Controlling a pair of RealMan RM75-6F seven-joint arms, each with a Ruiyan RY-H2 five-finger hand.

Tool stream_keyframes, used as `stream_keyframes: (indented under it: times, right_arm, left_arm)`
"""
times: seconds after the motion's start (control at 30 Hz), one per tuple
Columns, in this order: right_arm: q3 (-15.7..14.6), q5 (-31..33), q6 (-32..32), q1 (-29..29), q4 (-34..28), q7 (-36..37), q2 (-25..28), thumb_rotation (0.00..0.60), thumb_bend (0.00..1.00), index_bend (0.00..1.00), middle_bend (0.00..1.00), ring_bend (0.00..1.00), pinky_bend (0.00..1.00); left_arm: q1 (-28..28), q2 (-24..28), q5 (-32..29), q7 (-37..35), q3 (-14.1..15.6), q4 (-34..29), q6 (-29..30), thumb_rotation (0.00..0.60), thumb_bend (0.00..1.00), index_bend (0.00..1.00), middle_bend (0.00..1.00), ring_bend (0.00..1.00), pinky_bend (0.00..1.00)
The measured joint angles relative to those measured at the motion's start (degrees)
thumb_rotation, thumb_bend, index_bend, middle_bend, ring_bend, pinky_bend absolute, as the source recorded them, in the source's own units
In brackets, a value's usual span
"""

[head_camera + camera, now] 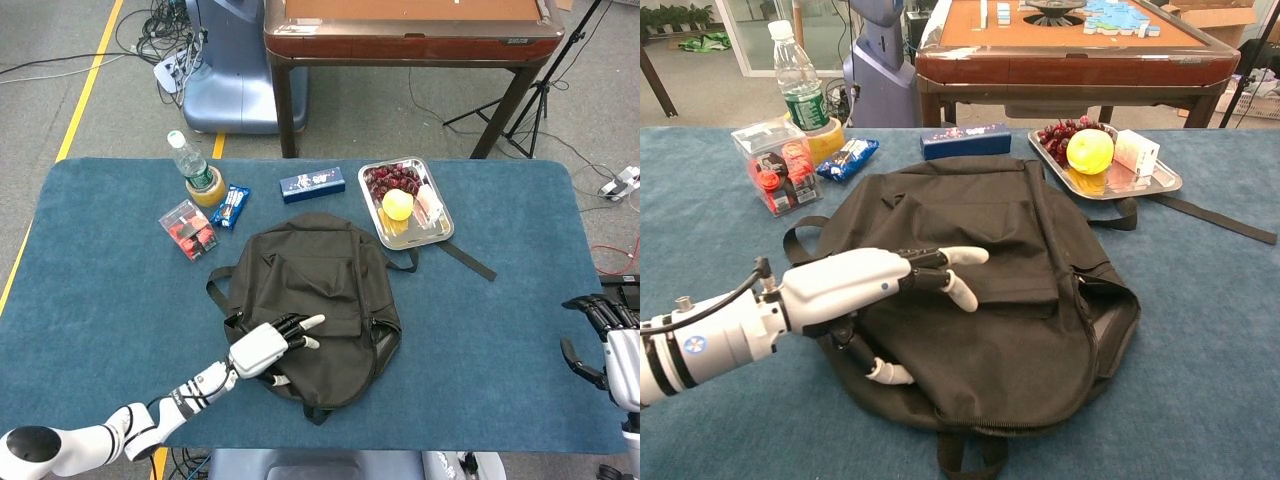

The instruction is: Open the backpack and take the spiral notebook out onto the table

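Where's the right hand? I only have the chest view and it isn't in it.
Observer: The head view shows the right hand at the table's right edge, on the near side, far from the backpack.
Operator: Is it holding anything?
Observer: No. Its fingers are apart with nothing in them.
Operator: The strap runs off my frame on the right. Where does it end?
Observer: The strap ends flat on the table just right of the tray, well short of the right edge.
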Motion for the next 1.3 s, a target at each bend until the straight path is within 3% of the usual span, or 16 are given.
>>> stream_keyframes:
  times: [0.17, 0.33, 0.53, 0.87, 1.13, 1.3]
  right_arm:
    - [0.2, 0.3, 0.1, -0.1, 0.4, 0.4, -0.1, 0.6, 0.37, 0.32, 0.3, 0.19, 0.34]
    - [0.5, 0.4, -0.2, 0.1, 1.0, 0.8, -0.3, 0.6, 0.37, 0.32, 0.3, 0.19, 0.34]
    - [0.6, 0.6, -0.5, 0.2, 1.3, 1.2, -0.3, 0.6, 0.37, 0.32, 0.3, 0.19, 0.34]
    - [-0.6, -2.7, -2.5, 1.2, 0.6, 2.2, 0.5, 0.6, 0.37, 0.32, 0.3, 0.19, 0.34]
    - [-4.0, -10.6, -10.4, 5.8, -0.9, 2.5, -0.4, 0.6, 0.37, 0.32, 0.3, 0.19, 0.34]
    - [-6.0, -14.2, -14.8, 8.8, -1.9, 3.9, -1.3, 0.6, 0.37, 0.32, 0.3, 0.19, 0.34]
  left_arm:
    - [-1.1, -1.9, -1.4, 1.2, -0.5, 1.3, -1.4, 0.6, 0.2, 0.39, 0.0, 0.0, 0.06]
    - [-1.5, -1.9, -1.8, -0.2, -0.3, 1.2, -1.1, 0.6, 0.48, 0.51, 0.0, 0.0, 0.05]
    - [-1.4, -1.5, -3.1, -1.2, -0.4, 0.3, -0.2, 0.6, 0.65, 0.6, 0.0, 0.0, 0.05]
    - [-0.1, 2.1, -10.0, -5.7, -4.7, -8.3, 0.0, 0.6, 0.69, 0.62, 0.01, 0.0, 0.05]
    - [1.2, 5.9, -16.8, -3.6, -11.1, -16.7, 1.6, 0.6, 0.69, 0.62, 0.04, 0.0, 0.05]
    - [1.3, 7.9, -19.7, -2.2, -13.2, -20.8, 0.9, 0.6, 0.69, 0.59, 0.04, 0.0, 0.05]
